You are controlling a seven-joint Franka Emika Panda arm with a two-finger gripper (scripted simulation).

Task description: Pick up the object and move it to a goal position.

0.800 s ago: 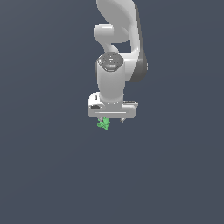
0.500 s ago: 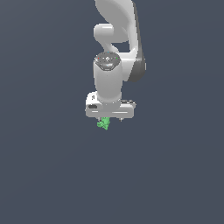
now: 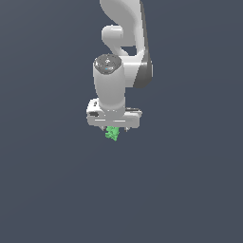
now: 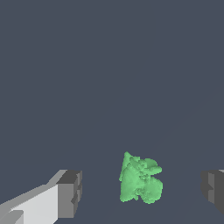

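exterior: distant, facing arm | wrist: close | shared: green lump (image 3: 112, 133)

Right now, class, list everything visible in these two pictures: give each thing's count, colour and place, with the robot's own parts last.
Green lump: one, bright green, jagged; between the two fingers, touching neither in the wrist view.
Surface: one, plain dark grey-blue, fills the background.
Arm: one, white with dark joints, coming down from the top of the exterior view.
Tool: one, white body with dark grey fingers, open, directly over the lump.
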